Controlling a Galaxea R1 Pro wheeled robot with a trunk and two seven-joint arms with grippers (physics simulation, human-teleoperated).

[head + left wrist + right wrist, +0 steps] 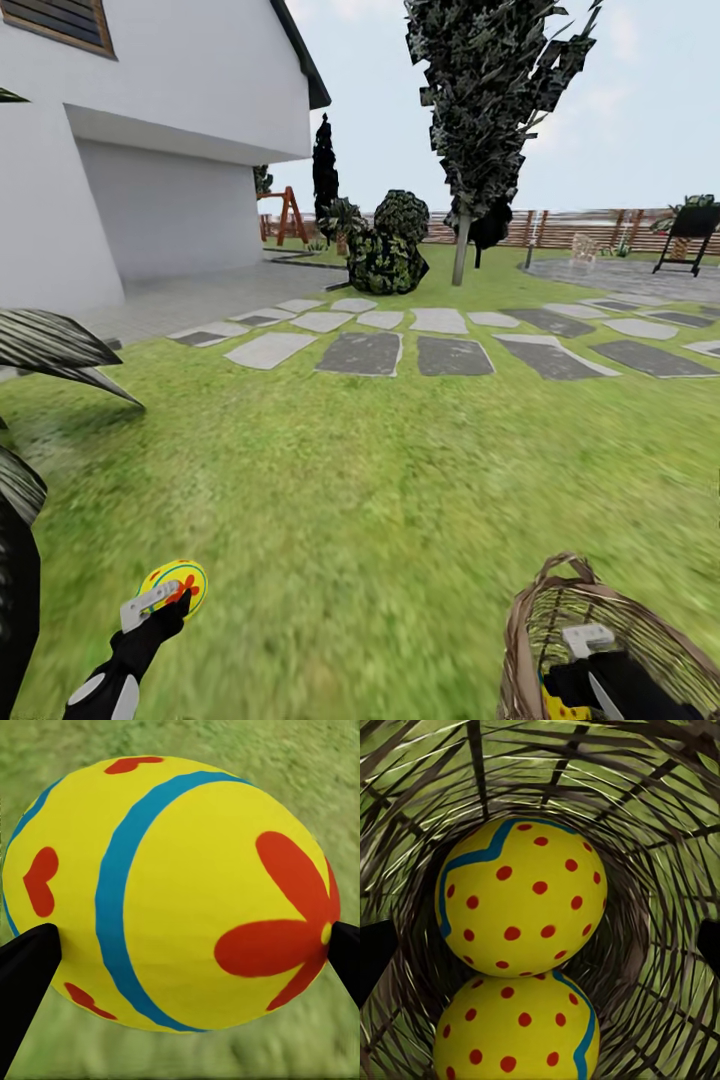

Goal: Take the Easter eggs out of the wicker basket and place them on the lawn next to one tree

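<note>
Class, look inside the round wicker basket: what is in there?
Inside the light brown woven wicker basket lie two yellow eggs with red dots and blue zigzags, touching. The right gripper reaches in. The eggs cover the basket's bottom.

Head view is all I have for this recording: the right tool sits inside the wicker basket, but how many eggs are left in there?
Observer: Two Easter eggs, both red-dotted: the upper egg rests against the lower egg at the bottom of the wicker basket.
Operator: Is the right tool holding either one?
Observer: No. Its dark fingertips stand wide apart at the sides, clear of both eggs.
Operator: And the egg on the left, is it really gripped?
Observer: Yes. The flower-painted egg sits between the left tool's two fingers, touching each, with blurred lawn behind it.
</note>
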